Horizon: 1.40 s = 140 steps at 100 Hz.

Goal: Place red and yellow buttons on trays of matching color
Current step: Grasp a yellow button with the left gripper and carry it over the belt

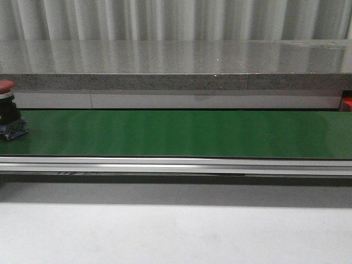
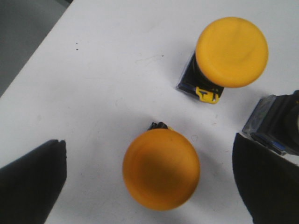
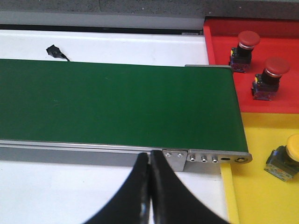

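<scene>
Front view is showing only a red button [image 1: 6, 93] riding the green belt [image 1: 176, 135]; wrist views are revealing trays. Left gripper [image 2: 149, 186] is gaping wide around yellow button [image 2: 161, 169]; right gripper [image 3: 149, 186] is pinching closed, empty.

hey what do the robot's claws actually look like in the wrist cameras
Both claws are plain matte black with no markings or cables showing. The left claw appears as two broad, dark wedge-shaped fingers. The right claw has two smooth, curved fingers tapering to narrow tips.
</scene>
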### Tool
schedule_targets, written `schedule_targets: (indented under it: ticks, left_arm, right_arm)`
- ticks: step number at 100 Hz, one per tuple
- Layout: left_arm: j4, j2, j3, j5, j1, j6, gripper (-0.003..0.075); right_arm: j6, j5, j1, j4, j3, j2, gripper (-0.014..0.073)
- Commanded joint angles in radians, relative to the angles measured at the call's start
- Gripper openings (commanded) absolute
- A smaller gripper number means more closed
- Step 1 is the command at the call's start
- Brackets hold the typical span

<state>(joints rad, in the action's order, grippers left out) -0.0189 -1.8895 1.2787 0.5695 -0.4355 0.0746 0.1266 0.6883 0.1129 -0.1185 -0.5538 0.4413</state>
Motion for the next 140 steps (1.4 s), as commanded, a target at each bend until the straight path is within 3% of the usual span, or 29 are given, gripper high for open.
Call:
schedule_targets:
  ticks: [1, 7, 14, 19, 36, 42, 70, 92, 115, 140]
  left_arm:
    - [-0.003, 0.021, 0.043, -0.038, -0.003, 0.0, 0.069]
    - [-0.003, 0.015, 0.045, -0.043, -0.003, 0.0, 0.0677]
    - [-0.003, 0.014, 0.045, -0.045, -0.003, 0.0, 0.0603]
    - [-0.005, 0.014, 0.045, -0.047, -0.003, 0.0, 0.051]
    - [-0.005, 0.038, 0.045, -0.031, -0.003, 0.0, 0.0076]
    - [-0.005, 0.061, 0.045, -0.021, -0.003, 0.0, -0.0022]
    - [-0.002, 0.32, 0.045, 0.052, 0.03, -0.003, -0.002]
    - [-0.002, 0.48, 0.029, 0.124, 0.156, -0.046, -0.002]
    - [-0.011, 0.504, -0.055, 0.098, 0.291, -0.054, -0.002]
    - [-0.011, 0.504, -0.169, 0.04, 0.345, -0.054, -0.002]
  right_arm:
    - [0.009, -0.072, 0.0, -0.005, -0.025, 0.002, -0.0067]
    - [0.009, -0.072, 0.0, -0.005, -0.025, 0.002, -0.0067]
    - [0.009, -0.071, 0.0, -0.005, -0.025, 0.002, -0.0067]
    - [0.009, -0.071, 0.0, -0.005, -0.025, 0.002, -0.0067]
    - [0.009, -0.071, 0.0, -0.005, -0.025, 0.002, -0.0067]
    - [0.009, -0.071, 0.0, -0.005, -0.025, 0.002, -0.0067]
    - [0.009, -0.071, 0.0, -0.005, -0.025, 0.002, -0.0067]
    - [0.009, -0.071, 0.0, -0.005, -0.025, 0.002, -0.0067]
    - [0.009, -0.071, 0.0, -0.005, -0.025, 0.002, -0.0067]
    - [0.009, -0.071, 0.0, -0.005, -0.025, 0.002, -0.0067]
